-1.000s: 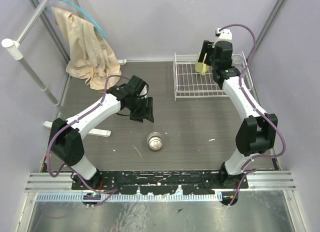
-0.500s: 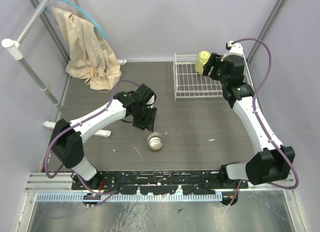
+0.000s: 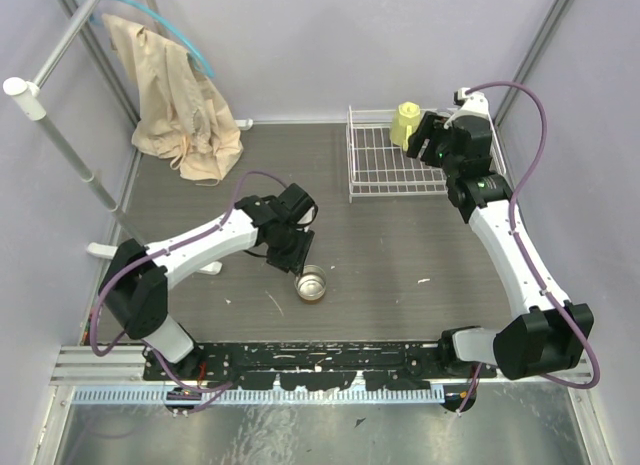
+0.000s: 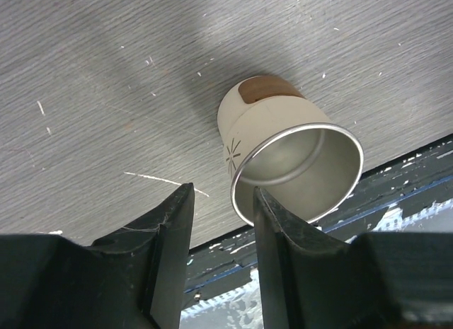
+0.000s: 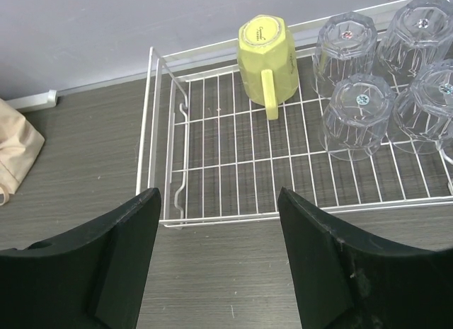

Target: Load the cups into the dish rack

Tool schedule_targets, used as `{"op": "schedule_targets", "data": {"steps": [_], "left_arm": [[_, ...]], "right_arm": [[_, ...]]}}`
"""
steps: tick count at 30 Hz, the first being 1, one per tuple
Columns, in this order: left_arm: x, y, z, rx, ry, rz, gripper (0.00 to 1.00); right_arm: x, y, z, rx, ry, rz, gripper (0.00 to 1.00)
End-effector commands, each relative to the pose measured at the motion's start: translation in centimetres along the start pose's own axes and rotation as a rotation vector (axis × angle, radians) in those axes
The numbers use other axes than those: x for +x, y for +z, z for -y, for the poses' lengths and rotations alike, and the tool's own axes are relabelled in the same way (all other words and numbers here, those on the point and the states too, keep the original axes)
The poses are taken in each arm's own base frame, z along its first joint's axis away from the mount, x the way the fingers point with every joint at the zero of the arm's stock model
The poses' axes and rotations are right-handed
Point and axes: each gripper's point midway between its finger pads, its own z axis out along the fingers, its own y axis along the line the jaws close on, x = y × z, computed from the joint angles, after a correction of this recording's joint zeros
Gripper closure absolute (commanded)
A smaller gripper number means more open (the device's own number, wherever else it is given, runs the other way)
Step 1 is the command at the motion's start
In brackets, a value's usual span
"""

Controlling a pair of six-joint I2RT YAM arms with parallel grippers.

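Note:
The small round cup [image 4: 290, 152], cream outside with a brown base and metallic inside, stands mouth-up on the table [image 3: 312, 283]. My left gripper [image 4: 223, 194] hovers at it, open with a narrow gap. Its right finger [image 4: 279, 230] overlaps the cup's mouth, and the rim's near edge shows in the gap. The white wire dish rack [image 5: 233, 166] [image 3: 385, 170] holds the pale yellow mug [image 5: 265, 46] [image 3: 405, 120] upside down and several clear tumblers [image 5: 357, 113] upside down. My right gripper [image 5: 218, 198] [image 3: 428, 137] is open and empty, just in front of the rack.
A beige cloth [image 3: 180, 95] hangs from a white pole at the back left, and its corner shows in the right wrist view [image 5: 14, 152]. A white bracket [image 3: 200, 267] lies beneath the left arm. The black base rail [image 3: 320, 367] runs along the near edge.
My left gripper moved toward the near side, down to the round cup, and its jaws narrowed. My right gripper drew back toward the near side, away from the yellow mug standing in the rack.

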Motion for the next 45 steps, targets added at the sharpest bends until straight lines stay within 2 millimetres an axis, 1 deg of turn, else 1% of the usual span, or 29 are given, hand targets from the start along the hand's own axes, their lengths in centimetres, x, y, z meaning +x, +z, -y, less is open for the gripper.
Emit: {"op": "schedule_targets", "data": {"steps": [1,8,16,20,23,24,25,27,28,30,31,33,35,38,42,43,45], "left_arm": [[-0.7,0.6,0.8,0.007,0.018,0.034,0.55],[-0.9,1.5,1.2,-0.009,0.028,0.021,0.59],[-0.4,2.3,1.1,-0.03,0.032,-0.003,0.66],[-1.0,2.1,1.0,-0.043,0.04,0.018,0.81],[-1.9,1.1,1.2,-0.049,0.065,0.037,0.9],[-2.5,0.6,1.4,-0.045,0.073,0.045,0.91],[-3.5,-0.1,1.8,-0.029,0.076,0.062,0.93],[-5.0,-1.5,2.4,0.031,0.049,0.085,1.0],[-5.9,-2.3,2.7,0.075,0.026,0.1,1.0],[-8.3,-4.0,2.6,0.158,-0.044,0.151,1.0],[-9.2,-5.0,3.2,0.234,-0.08,0.165,1.0],[-11.7,-6.9,3.2,0.347,-0.16,0.22,1.0],[-13.9,-8.6,3.0,0.463,-0.237,0.266,1.0],[-16.4,-10.9,2.5,0.645,-0.348,0.312,1.0],[-19.0,-13.3,2.2,0.863,-0.454,0.367,1.0],[-19.6,-14.0,2.1,0.91,-0.492,0.369,1.0],[-20.6,-15.2,2.5,0.992,-0.496,0.394,1.0]], "right_arm": [[-1.9,-1.0,-0.7,-0.033,0.011,0.059,0.27],[-1.8,-1.0,-0.7,-0.034,0.007,0.057,0.27],[-1.3,-0.9,-0.7,-0.037,0.005,0.046,0.27],[-1.5,-0.9,-0.9,-0.047,0.005,0.046,0.27],[-1.6,-0.8,-1.4,-0.066,-0.001,0.031,0.26],[-1.5,-0.7,-1.7,-0.08,-0.006,0.017,0.26],[-1.4,-0.6,-2.1,-0.099,-0.012,0.002,0.26],[-1.1,-0.4,-2.7,-0.131,-0.015,-0.032,0.24],[-0.9,-0.2,-3.0,-0.147,-0.016,-0.047,0.23],[-0.6,-0.2,-3.8,-0.189,-0.013,-0.073,0.22],[-0.4,-0.1,-4.1,-0.21,-0.003,-0.086,0.21],[0.0,-0.1,-4.8,-0.265,0.031,-0.116,0.2],[0.3,-0.1,-5.6,-0.366,0.091,-0.157,0.18],[0.7,-0.6,-7.1,-0.552,0.211,-0.214,0.16],[1.5,-1.0,-8.6,-0.726,0.365,-0.29,0.14],[2.1,-1.0,-9.0,-0.759,0.42,-0.332,0.13],[2.9,-1.1,-9.6,-0.813,0.496,-0.39,0.1]]}}
